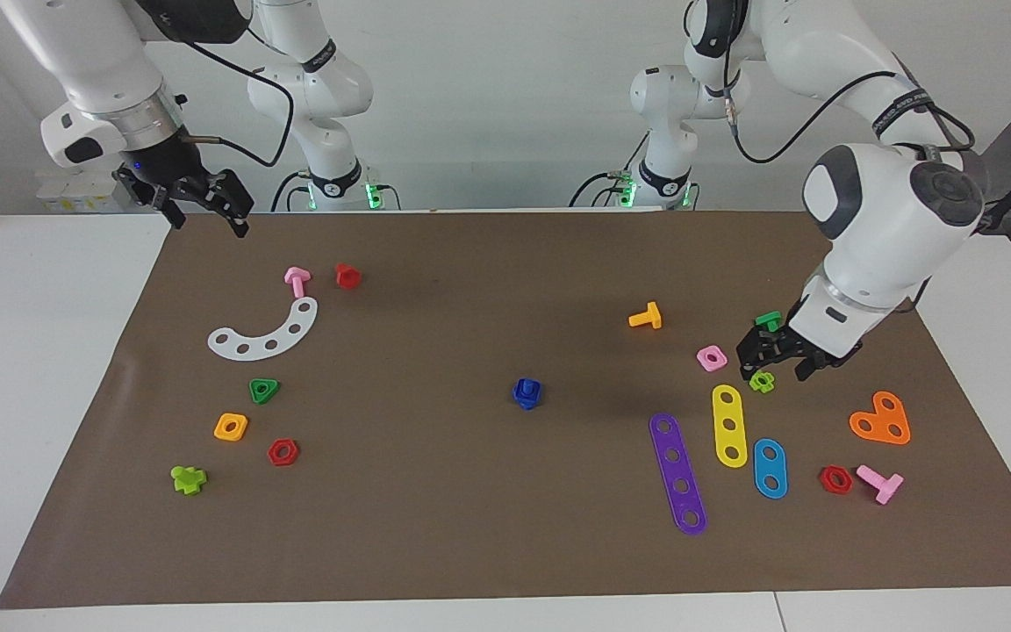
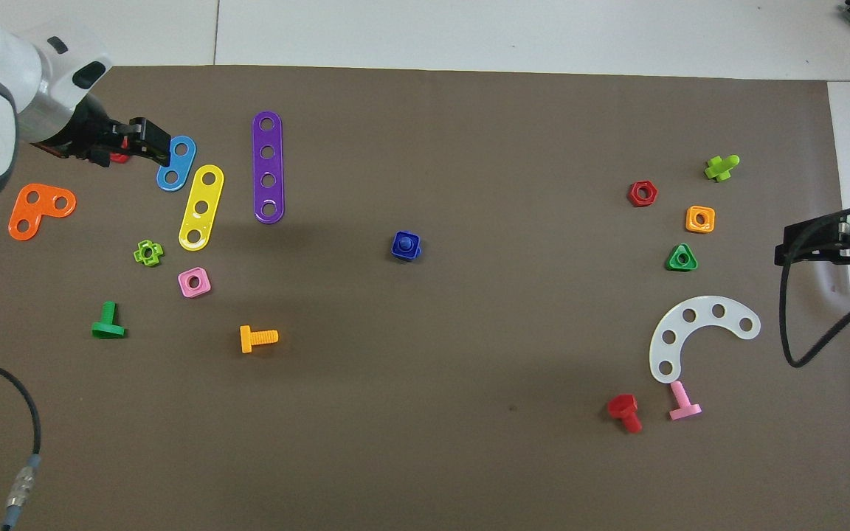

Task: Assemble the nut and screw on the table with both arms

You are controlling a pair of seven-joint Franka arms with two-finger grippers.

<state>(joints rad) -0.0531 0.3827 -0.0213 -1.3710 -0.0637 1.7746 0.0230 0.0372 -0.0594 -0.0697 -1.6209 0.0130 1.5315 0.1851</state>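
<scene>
1. Two dark blue pieces sit joined near the middle of your brown mat (image 1: 435, 527): the nut (image 1: 527, 397) lies flat with the screw (image 1: 527, 386) standing in its centre hole, and neither gripper touches them.
2. You have no bins or trays on the table (image 1: 32, 369); every loose part lies straight on the mat.
3. Your left gripper (image 1: 774, 362) hangs over the cluster at the left arm's end, above the end of the light-blue oval plate and near the yellow plate. Its fingers are spread and hold nothing.
4. Your right gripper (image 1: 207, 206) waits in the air by the middle of the mat's edge at the right arm's end, fingers apart and nothing between them.
5. You can see the pink square nut (image 1: 712, 357) and the yellow plate (image 1: 729, 425) close to the left gripper, well apart from the blue pair.
6. You find the purple strip (image 1: 677, 474) and the light-blue oval plate (image 1: 770, 468) lying farther from the robots than the yellow plate.
</scene>
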